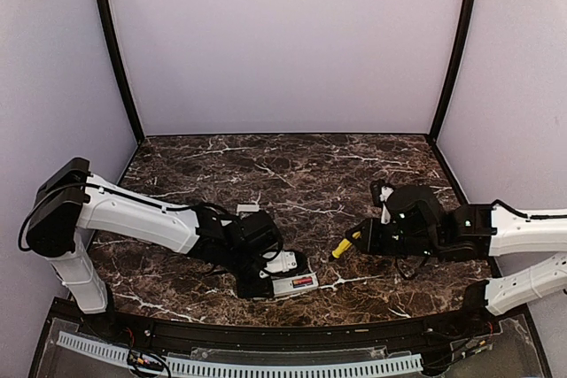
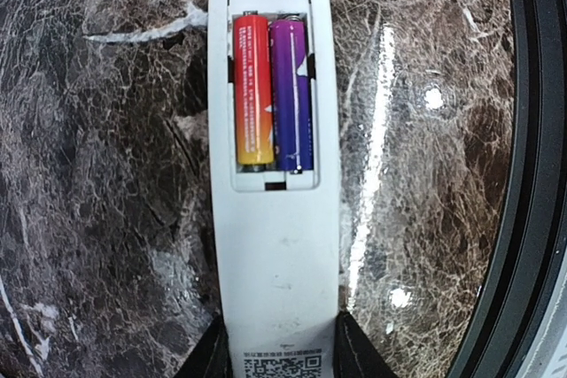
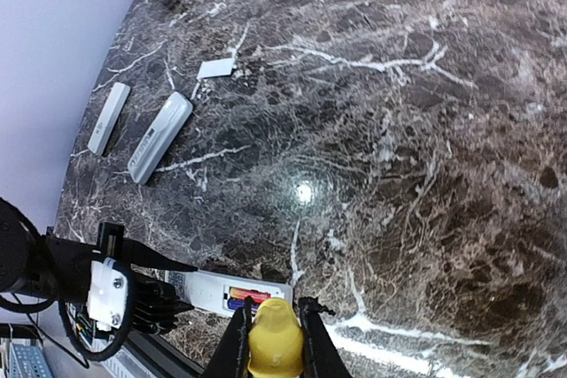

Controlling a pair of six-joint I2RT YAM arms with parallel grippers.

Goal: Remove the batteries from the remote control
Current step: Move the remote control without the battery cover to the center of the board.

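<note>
From above, places the white plastic remote control (image 1: 297, 284) at the near edge of the dark marble bench (image 1: 310, 174), clamped in the left end effector (image 1: 270, 282); at the left wrist, finds its compartment uncovered, orange-red cylindrical battery (image 2: 252, 90) and purple cylindrical battery (image 2: 292, 95) both seated, none removed; at the right wrist, finds the right end effector (image 3: 273, 353) closed on a yellow-handled screwdriver (image 3: 273, 334).

The batteries (image 2: 273, 90) lie uncovered in the remote (image 2: 275, 254), reachable from above. The left gripper (image 2: 282, 347) clamps its label end, blocking that side; the screwdriver (image 1: 345, 243) hangs near on its right. Two other remotes (image 3: 159, 136) and a plate (image 3: 216, 68) lie well apart.
</note>
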